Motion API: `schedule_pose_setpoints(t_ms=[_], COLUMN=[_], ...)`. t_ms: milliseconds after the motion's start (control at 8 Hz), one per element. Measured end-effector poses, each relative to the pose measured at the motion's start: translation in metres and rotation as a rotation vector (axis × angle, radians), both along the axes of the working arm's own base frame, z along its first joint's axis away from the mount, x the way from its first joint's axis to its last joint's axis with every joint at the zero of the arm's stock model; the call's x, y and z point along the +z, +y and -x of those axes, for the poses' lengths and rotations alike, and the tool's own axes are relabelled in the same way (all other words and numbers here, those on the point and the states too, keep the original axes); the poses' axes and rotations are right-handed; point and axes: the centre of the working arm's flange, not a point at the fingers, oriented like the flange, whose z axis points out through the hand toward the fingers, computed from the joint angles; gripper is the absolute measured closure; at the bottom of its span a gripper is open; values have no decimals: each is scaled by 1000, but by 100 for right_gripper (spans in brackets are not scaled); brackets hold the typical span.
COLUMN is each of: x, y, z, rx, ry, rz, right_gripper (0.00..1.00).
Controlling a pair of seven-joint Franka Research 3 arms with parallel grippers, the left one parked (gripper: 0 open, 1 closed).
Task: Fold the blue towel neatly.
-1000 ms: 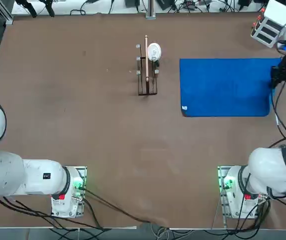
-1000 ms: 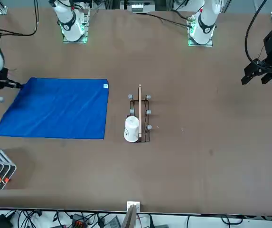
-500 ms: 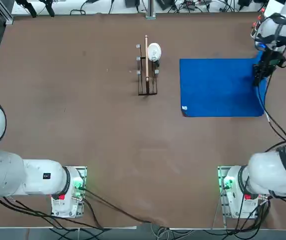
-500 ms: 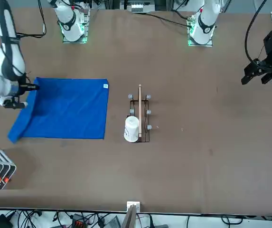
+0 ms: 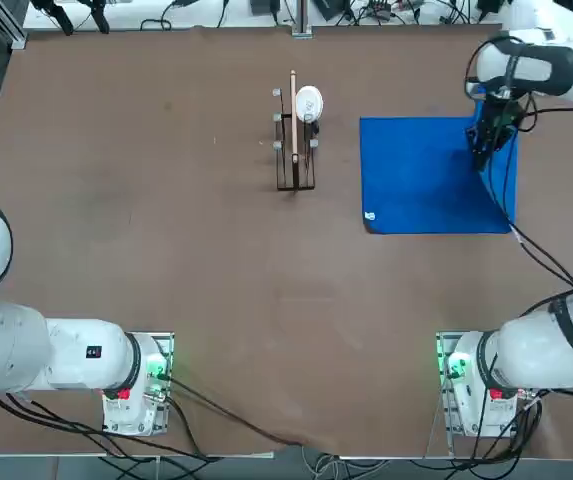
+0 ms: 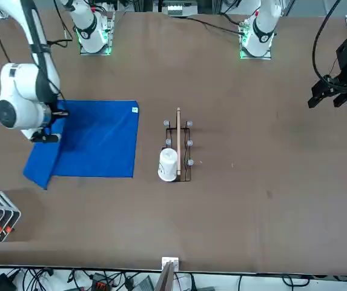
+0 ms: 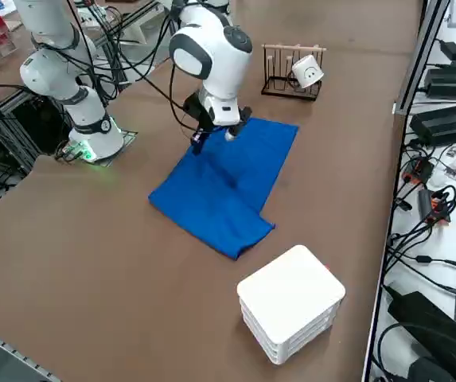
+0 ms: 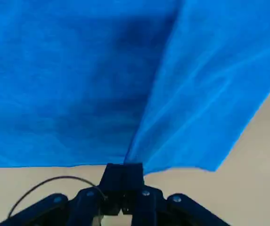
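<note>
The right gripper (image 5: 483, 150) has swept leftward since a second ago, jaws clenched on the bright royal-blue thin rectangular towel (image 5: 426, 180), dragging its right edge over the part lying flat on the brown tabletop (image 5: 166, 220). Uneven drag could skew the fold. The small white corner tag (image 5: 370, 216) is unreadable.

Small wooden rack (image 5: 294, 135) holding a white cup (image 5: 309, 102), white stacked box (image 7: 290, 302), brown table (image 5: 166, 220)

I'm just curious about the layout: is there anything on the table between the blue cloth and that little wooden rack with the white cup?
No. In the top view, only bare brown table separates the blue towel from the wooden rack holding the white cup.
</note>
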Motion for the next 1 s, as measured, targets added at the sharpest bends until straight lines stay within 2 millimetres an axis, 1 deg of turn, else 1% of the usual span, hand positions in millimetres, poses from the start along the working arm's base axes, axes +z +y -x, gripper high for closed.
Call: schedule_pose_setpoints(t_ms=[250, 625, 1000], x=[1, 15, 14], y=[26, 65, 113], z=[8, 26, 36], rx=[-8, 44, 82], ry=[3, -17, -50], rz=[-2, 1, 20], right_gripper=[99, 99, 99])
